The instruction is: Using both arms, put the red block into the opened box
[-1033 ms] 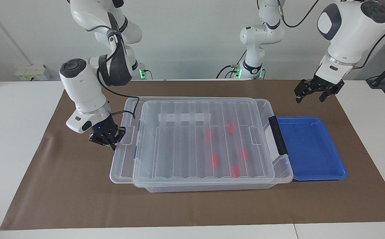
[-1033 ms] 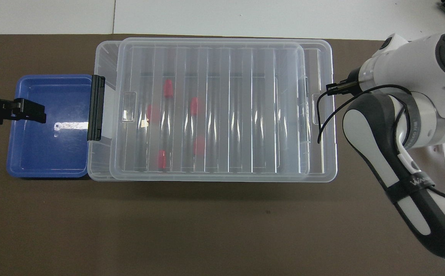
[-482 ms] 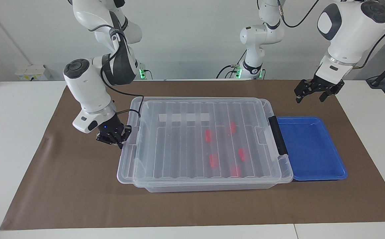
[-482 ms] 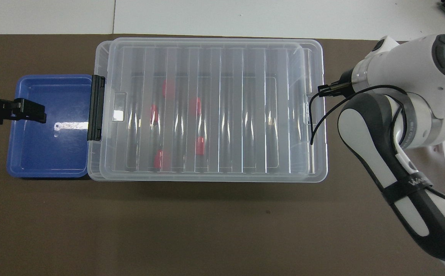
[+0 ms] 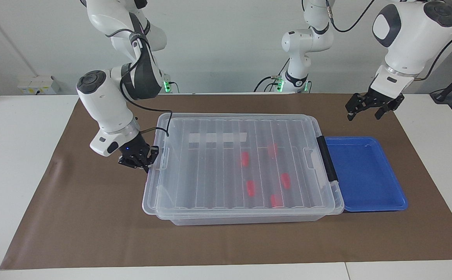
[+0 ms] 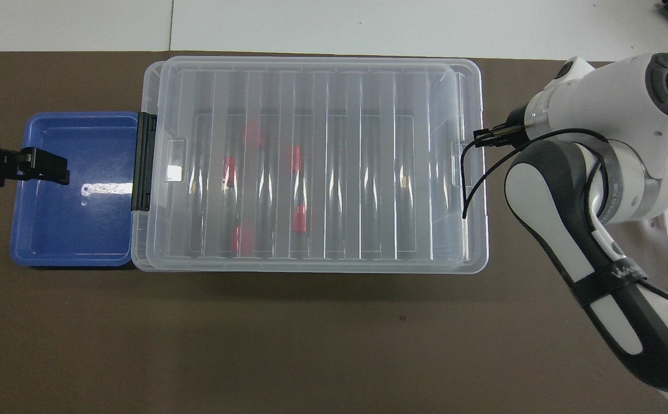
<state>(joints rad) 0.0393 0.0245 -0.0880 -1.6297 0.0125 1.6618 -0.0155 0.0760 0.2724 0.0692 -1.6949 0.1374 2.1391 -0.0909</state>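
Several red blocks (image 5: 251,188) (image 6: 298,218) lie inside the clear box (image 5: 241,218) (image 6: 310,265), seen through its ribbed clear lid (image 5: 210,171) (image 6: 368,172). The lid lies flat over the box and covers nearly all of it. My right gripper (image 5: 138,159) is shut and low at the lid's end edge, toward the right arm's end of the table, touching or almost touching the lid's rim. My left gripper (image 5: 366,111) (image 6: 52,169) hangs open and empty, up in the air over the blue tray's edge, where that arm waits.
An empty shallow blue tray (image 5: 366,173) (image 6: 69,230) butts against the box's black handle (image 5: 327,158) (image 6: 144,162) toward the left arm's end. A brown mat (image 5: 74,217) covers the table under both.
The lid has slid toward the left arm's end but still sits a little short of the box's handle end. My right gripper has travelled along with its end edge. The left arm has not moved.
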